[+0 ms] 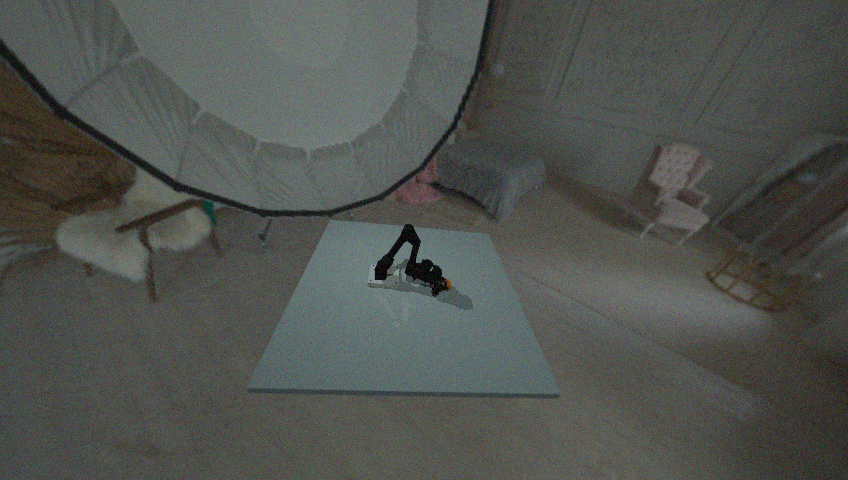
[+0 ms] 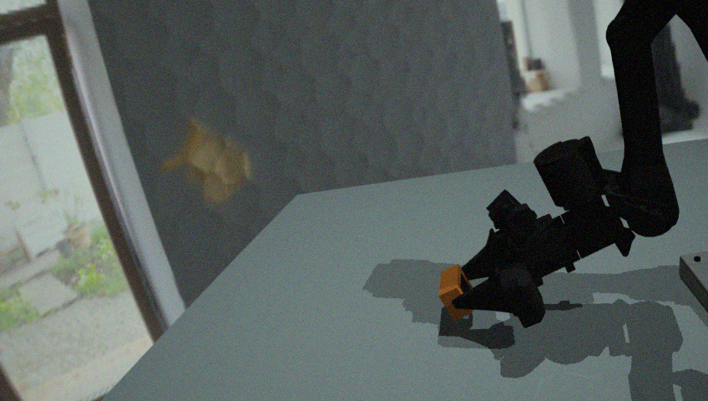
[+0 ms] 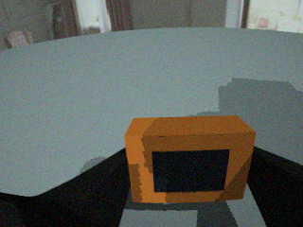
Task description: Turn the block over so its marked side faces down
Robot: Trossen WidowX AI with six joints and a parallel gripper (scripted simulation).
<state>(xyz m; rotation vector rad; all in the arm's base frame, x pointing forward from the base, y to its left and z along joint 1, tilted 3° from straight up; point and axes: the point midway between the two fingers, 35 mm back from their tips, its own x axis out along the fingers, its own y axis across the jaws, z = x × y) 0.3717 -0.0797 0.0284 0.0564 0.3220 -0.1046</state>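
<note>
The orange block [image 1: 448, 284] [image 2: 449, 284] [image 3: 189, 127] is held low over the pale blue-grey table [image 1: 386, 362] [image 2: 298, 297] [image 3: 71, 95]. It is tilted; whether its lower edge touches the table I cannot tell. Its marked side carries a dark rectangle [image 3: 190, 171] and faces back toward my wrist camera and slantwise upward. My gripper [image 1: 445, 287] [image 2: 459, 286] [image 3: 187, 154] is shut on the block, one finger at each short end. It slopes down at a shallow angle toward the table. The block's far side is hidden in the wrist view.
The arm's pale base plate [image 1: 374, 275] [image 2: 693, 271] stands on the table behind the gripper. Shadows of the arm and block lie on the table under and around them. The table's far edge crosses the top of the wrist view.
</note>
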